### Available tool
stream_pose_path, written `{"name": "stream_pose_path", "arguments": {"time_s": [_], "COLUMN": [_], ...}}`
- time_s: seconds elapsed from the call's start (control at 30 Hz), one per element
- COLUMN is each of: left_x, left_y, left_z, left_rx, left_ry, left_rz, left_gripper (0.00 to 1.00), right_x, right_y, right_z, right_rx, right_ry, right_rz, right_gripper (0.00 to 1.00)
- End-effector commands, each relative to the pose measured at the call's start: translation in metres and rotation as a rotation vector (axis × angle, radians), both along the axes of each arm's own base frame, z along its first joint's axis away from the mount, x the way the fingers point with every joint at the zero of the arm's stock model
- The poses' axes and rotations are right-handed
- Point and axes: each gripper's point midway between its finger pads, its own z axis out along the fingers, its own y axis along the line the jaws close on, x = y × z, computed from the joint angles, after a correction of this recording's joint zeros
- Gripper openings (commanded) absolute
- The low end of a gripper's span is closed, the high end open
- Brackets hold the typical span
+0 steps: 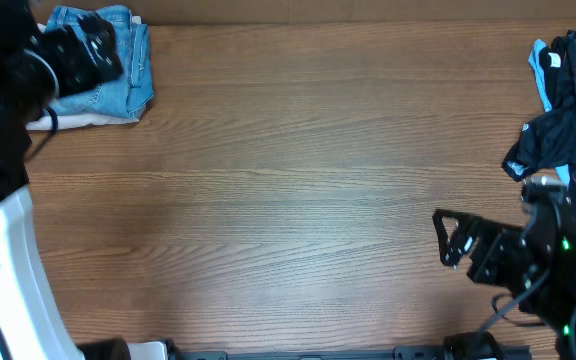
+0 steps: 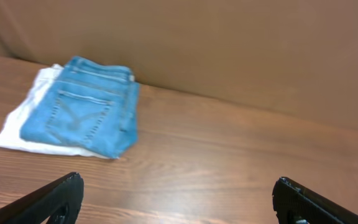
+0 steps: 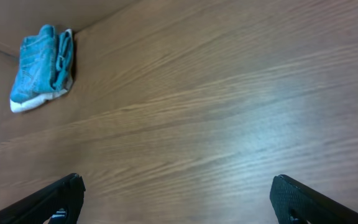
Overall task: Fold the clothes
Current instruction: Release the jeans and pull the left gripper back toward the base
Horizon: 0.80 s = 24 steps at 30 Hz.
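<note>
At the far left corner of the table (image 1: 298,180), hard by the brown back wall (image 2: 241,50): the jeans (image 2: 86,112), light blue denim, lie in a compact folded bundle. One stitched back pocket faces up, and the folded edges are stacked along the bundle's right side (as the left wrist camera sees it).

Under the jeans lies a pale cloth (image 2: 23,124), white to cream. It sticks out past the denim on the left and along the near edge. The two are touching, jeans on top.

Left gripper (image 2: 176,202): jaws spread wide, one dark fingertip low at each side of its own camera's view, with nothing between them but bare wood. It holds nothing and stands apart from the jeans, on their near side. From overhead, the left arm's dark bulk covers part of the bundle.

Right gripper (image 3: 176,199): likewise wide open and empty, over bare wood at the near right of the table, well apart from the jeans (small and far off at the upper left of its view).

Right edge of the table: a black garment (image 1: 568,110) with white lettering and light blue trim, crumpled, just beyond the right arm.
</note>
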Motion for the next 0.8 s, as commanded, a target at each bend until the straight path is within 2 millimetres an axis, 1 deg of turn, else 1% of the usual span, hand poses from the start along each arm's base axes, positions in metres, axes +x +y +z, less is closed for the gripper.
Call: {"name": "stream_pose_path", "arguments": {"time_s": [0.0,0.13,0.27,0.37,0.5,0.6,0.7,0.77], "left_x": [-0.021,-0.042,-0.075,-0.103,-0.140,-0.160,-0.174,-0.178], "left_y": [-0.035,-0.054,-0.057,-0.058,-0.053,-0.053,-0.052,-0.052], "left_z": [-0.004,-0.013,-0.030,-0.046,-0.075,-0.101,-0.125,-0.138], "left_rx": [0.023,0.033,0.035,0.033,0.027,0.017,0.012,0.010], "left_ry": [0.006,-0.010,-0.032,-0.065,-0.133,-0.186,-0.226,-0.244], "left_rz": [-0.122,-0.143,-0.125,-0.142,-0.143,-0.155,-0.160,-0.158], "left_gripper": [1.00,1.00,1.00,1.00,1.00,1.00,1.00,1.00], "right_x": [-0.010,-0.019,-0.025,-0.025,-0.019,-0.011,-0.004,0.003], "right_y": [-0.007,-0.009,-0.010,-0.016,-0.023,-0.023,-0.026,-0.032], "right_z": [0.003,-0.007,-0.016,-0.022,-0.027,-0.028,-0.032,-0.036], "right_rx": [-0.020,-0.021,-0.024,-0.051,-0.077,-0.073,-0.080,-0.099], "right_ry": [-0.032,-0.041,-0.030,-0.025,-0.045,-0.087,-0.125,-0.162], "right_rz": [-0.027,-0.029,-0.030,-0.059,-0.092,-0.095,-0.112,-0.146], "right_gripper": [1.00,1.00,1.00,1.00,0.98,0.96,0.93,0.93]}}
